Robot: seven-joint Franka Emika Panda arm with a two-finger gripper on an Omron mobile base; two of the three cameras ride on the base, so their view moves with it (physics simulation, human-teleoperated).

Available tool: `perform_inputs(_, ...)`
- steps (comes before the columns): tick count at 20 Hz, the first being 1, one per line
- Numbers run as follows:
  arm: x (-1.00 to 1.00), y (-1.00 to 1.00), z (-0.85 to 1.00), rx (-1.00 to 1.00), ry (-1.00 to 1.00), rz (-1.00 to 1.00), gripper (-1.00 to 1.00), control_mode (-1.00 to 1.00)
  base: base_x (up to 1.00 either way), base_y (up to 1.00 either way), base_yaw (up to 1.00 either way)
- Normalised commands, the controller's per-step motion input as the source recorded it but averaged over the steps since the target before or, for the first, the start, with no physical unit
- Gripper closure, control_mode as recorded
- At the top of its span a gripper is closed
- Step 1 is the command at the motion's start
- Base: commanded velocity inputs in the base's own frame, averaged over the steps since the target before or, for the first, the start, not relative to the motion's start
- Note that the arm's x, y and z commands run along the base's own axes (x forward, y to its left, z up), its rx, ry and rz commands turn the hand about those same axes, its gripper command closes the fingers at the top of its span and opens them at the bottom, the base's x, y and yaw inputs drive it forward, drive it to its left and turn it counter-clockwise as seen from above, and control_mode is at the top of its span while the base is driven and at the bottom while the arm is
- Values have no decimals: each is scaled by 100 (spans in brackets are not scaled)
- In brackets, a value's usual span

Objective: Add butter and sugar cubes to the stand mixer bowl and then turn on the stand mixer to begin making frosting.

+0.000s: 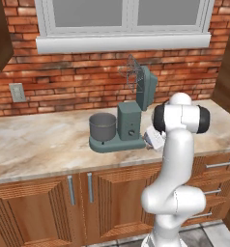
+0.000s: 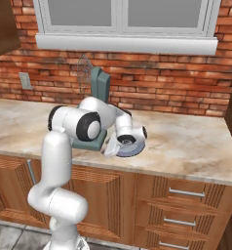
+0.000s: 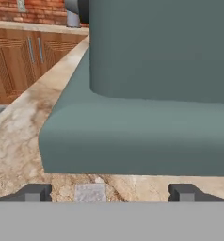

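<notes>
On the marble counter (image 1: 39, 144): stand mixer (image 1: 129, 120), head tilted up; stand mixer bowl (image 1: 103, 126) seated on its base. Gripper (image 3: 111, 192) spread wide, empty, low beside the base. Risk: grazing the base, shifting mixer and bowl.

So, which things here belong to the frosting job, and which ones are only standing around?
For the job:
- dull teal-green stand mixer with tilted head
- dark grey round metal bowl on its base
- robot's claw, open, low beside the mixer base

Just there:
- flat blue-grey plate
- grey wall outlet
- white-framed window
</notes>
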Motion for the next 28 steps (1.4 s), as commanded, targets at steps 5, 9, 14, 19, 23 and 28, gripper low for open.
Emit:
perform_inputs(5, -1, 24, -46, -6, 1, 0, 100, -100, 0, 0, 0)
perform_inputs(9, -20, 1, -25, -1, 0, 0, 100, -100, 0, 0, 0)
perform_inputs(14, -32, 0, -4, 0, -2, 0, 100, -100, 0, 0, 0)
perform_inputs(19, -42, 0, 9, 0, -7, 0, 100, -100, 0, 0, 0)
perform_inputs(23, -67, -6, 84, 3, -23, 0, 100, -100, 0, 0, 0)
perform_inputs(28, -76, 0, 100, 1, -27, 0, 100, -100, 0, 0, 0)
